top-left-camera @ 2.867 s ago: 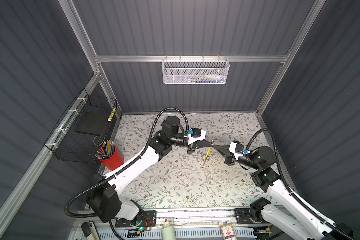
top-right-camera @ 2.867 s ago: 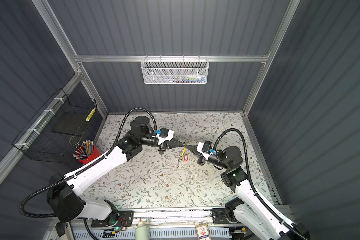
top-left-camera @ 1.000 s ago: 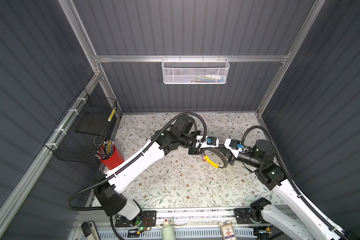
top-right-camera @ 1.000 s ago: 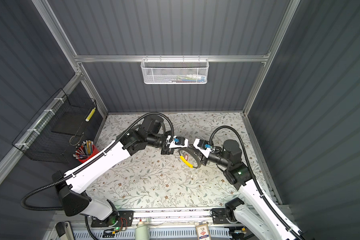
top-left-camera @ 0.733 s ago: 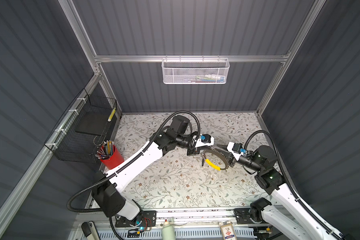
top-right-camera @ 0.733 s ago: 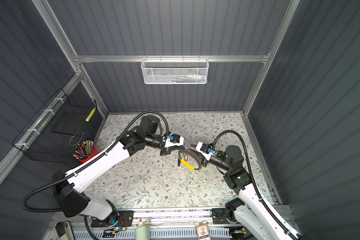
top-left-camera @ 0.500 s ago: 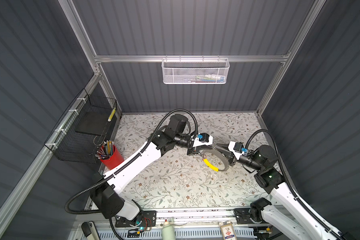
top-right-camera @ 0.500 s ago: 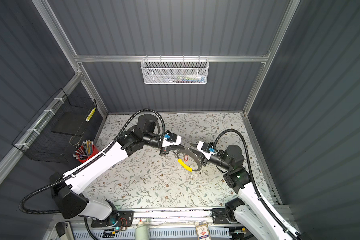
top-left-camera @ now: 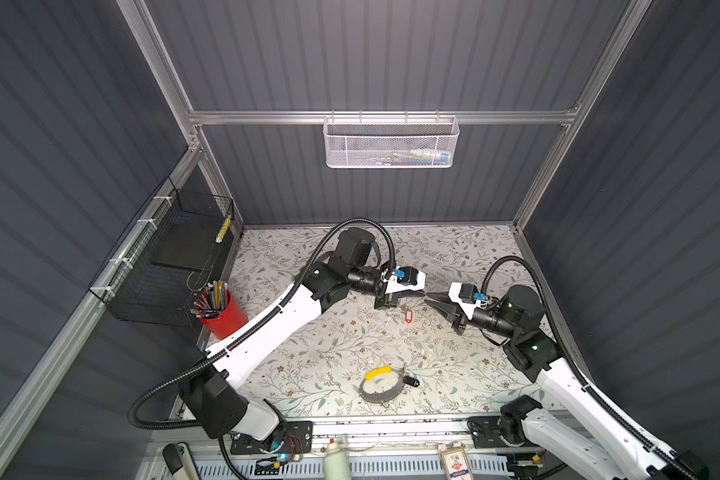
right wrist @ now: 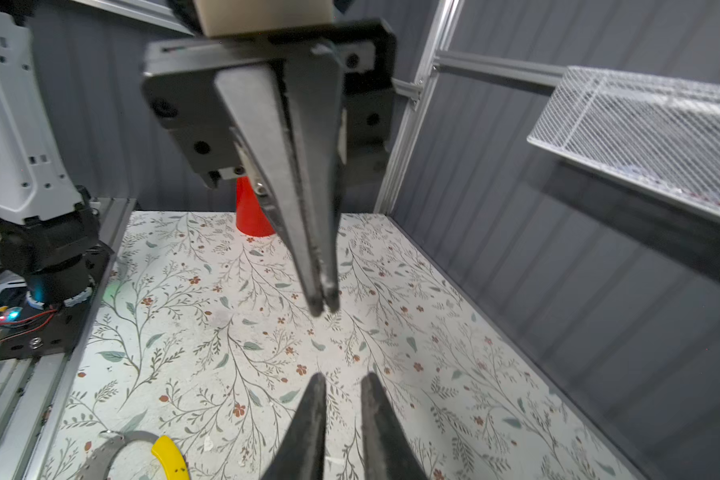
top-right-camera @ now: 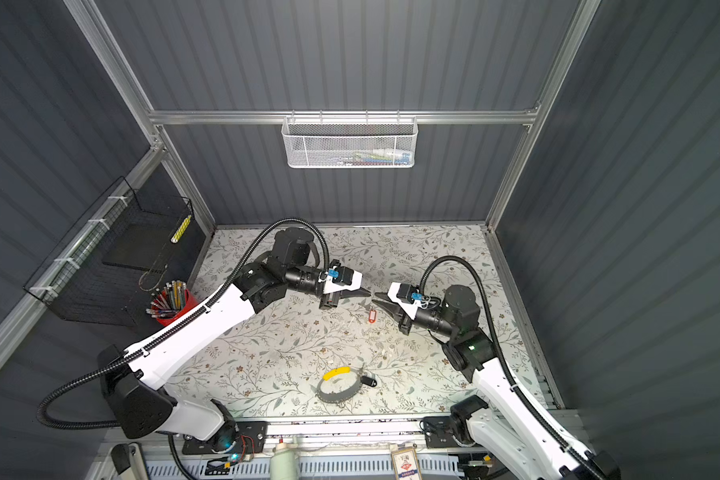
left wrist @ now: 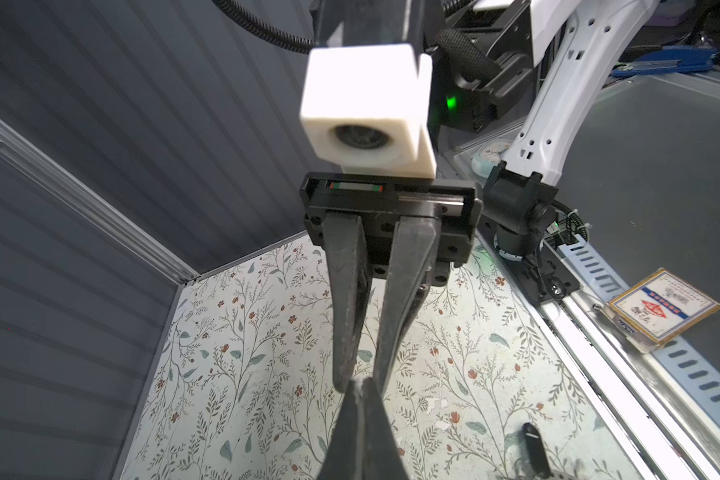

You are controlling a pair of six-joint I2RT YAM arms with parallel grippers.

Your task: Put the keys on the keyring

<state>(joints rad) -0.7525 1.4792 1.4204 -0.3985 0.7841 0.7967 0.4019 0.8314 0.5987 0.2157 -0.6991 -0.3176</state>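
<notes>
since keyring [top-left-camera: 378, 372] fell, l gripper [right wrist: 324, 305] shut, r gripper [right wrist: 344, 378] ajar, both empty.

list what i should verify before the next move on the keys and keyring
1. Left gripper shut and empty: ok.
2. Right gripper empty, fingers slightly apart: ok.
3. The keyring lies flat on the table, clear of both arms: ok.
4. Red-tagged key on the keyring: not ok, it lies apart on the table, below the two grippers.
5. Black-tagged key threaded on the keyring: cannot tell, it lies against the rim.
6. Where the keyring opens: cannot tell.
</notes>
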